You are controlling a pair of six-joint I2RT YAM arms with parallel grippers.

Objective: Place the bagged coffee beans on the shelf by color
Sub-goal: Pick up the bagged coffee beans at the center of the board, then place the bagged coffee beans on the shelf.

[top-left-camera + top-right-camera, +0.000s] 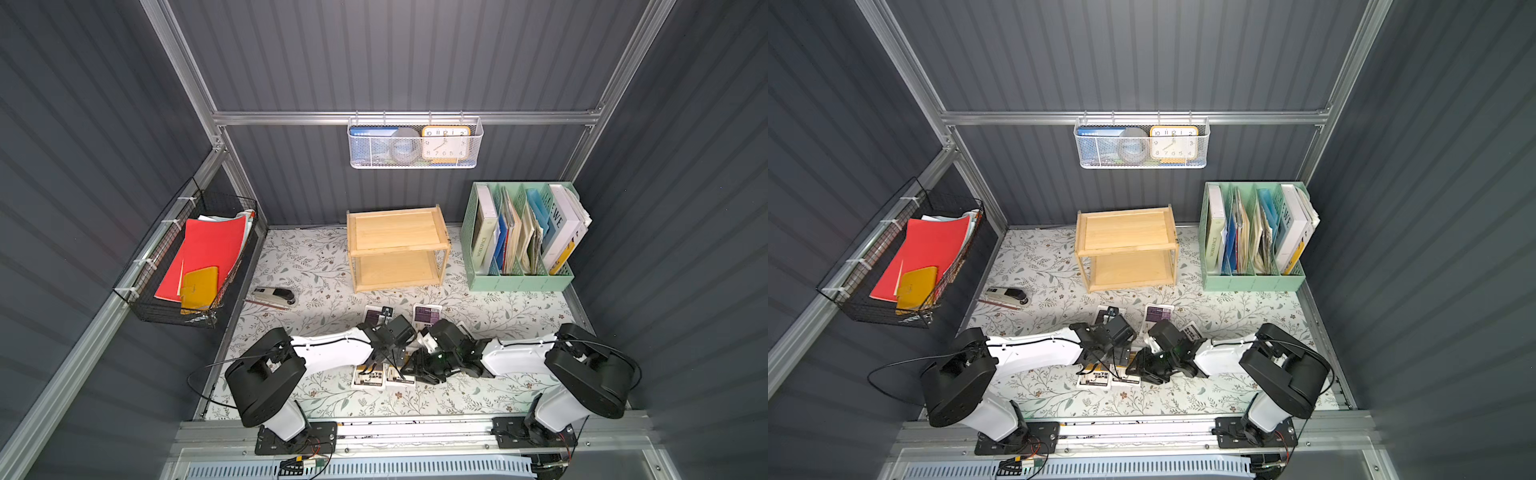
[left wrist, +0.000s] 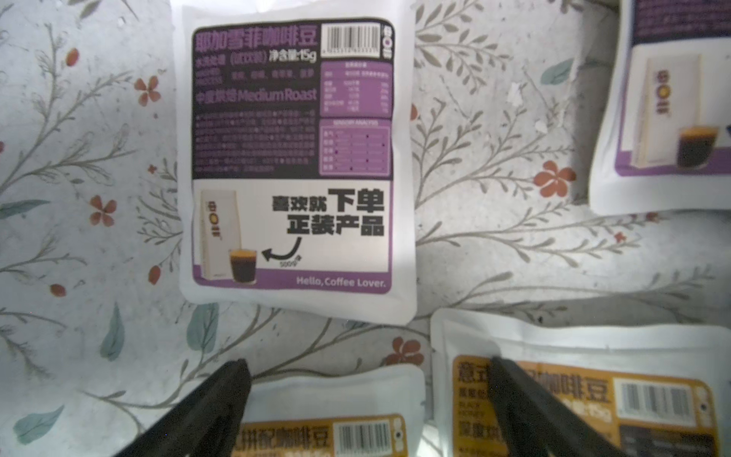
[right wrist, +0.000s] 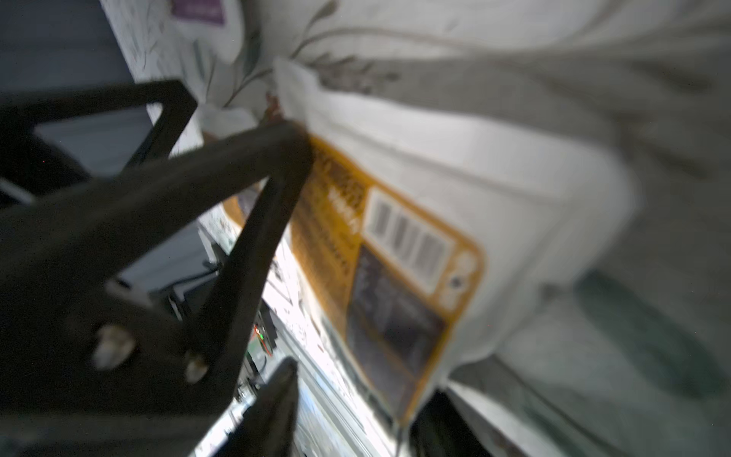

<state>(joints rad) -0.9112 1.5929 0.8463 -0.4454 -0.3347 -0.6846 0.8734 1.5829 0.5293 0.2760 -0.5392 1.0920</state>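
The wooden shelf (image 1: 398, 248) stands empty at the back. Two purple-labelled pouches (image 1: 427, 314) (image 2: 294, 158) lie flat in front of it. Nearer me lie two yellow-labelled pouches (image 1: 368, 377) (image 2: 328, 419). My left gripper (image 2: 368, 364) is open above them. One of its fingers (image 2: 514, 395) overlaps the other yellow pouch (image 2: 617, 399). In the right wrist view that pouch (image 3: 415, 245) is tilted up, its lower edge between the half-closed jaws of my right gripper (image 3: 356, 395). One right finger (image 3: 277, 399) stands apart from it, and the left gripper's finger (image 3: 245, 166) touches its label.
A mint-green file organizer (image 1: 519, 282) stands at the back right. A stapler (image 1: 274, 296) and a pencil lie at the left. A black wire basket (image 1: 187, 266) hangs on the left wall and a white one (image 1: 415, 143) on the back wall. Both arms meet mid-table.
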